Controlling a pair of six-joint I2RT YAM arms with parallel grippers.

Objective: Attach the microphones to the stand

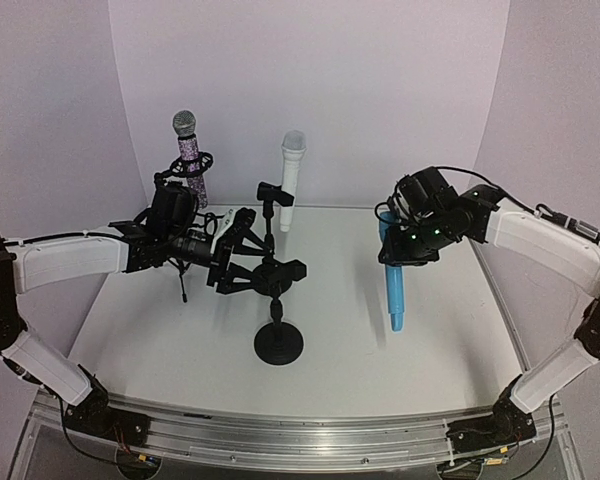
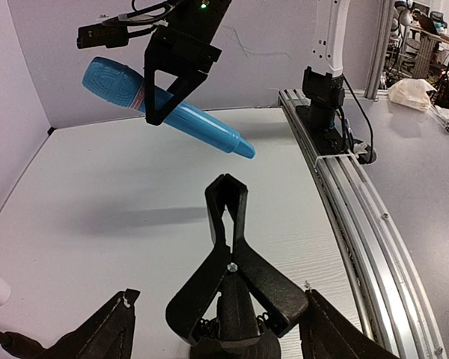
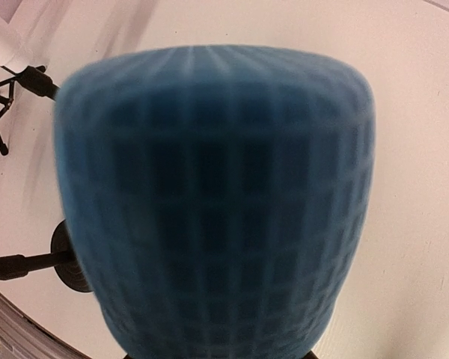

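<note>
Blue mesh right up against the lens: on the right wrist view the head of the blue microphone (image 3: 209,202) fills nearly everything, a blurred grid of fine squares. From above, it hangs head-up and tail-down over the right half of the table (image 1: 160,330), not touching the surface. The right claw (image 1: 400,252) is clamped narrow around its upper body, just under the head. Look at that body: smooth light blue, a pale pinkish band below the head, tapering to a rounded tail.

Over to the left claw (image 2: 218,294), level with the black clip (image 2: 228,224) on the stand (image 1: 278,345) with the round base, near the table's middle. Its fingers are spread wide, one on each side of the clip. There is a clear gap on one side; I cannot tell whether the other touches.

At the back, the white microphone (image 1: 291,180) stands upright in a black clip. The purple microphone (image 1: 190,160), glittery with a silver mesh head, stands upright at back left.
</note>
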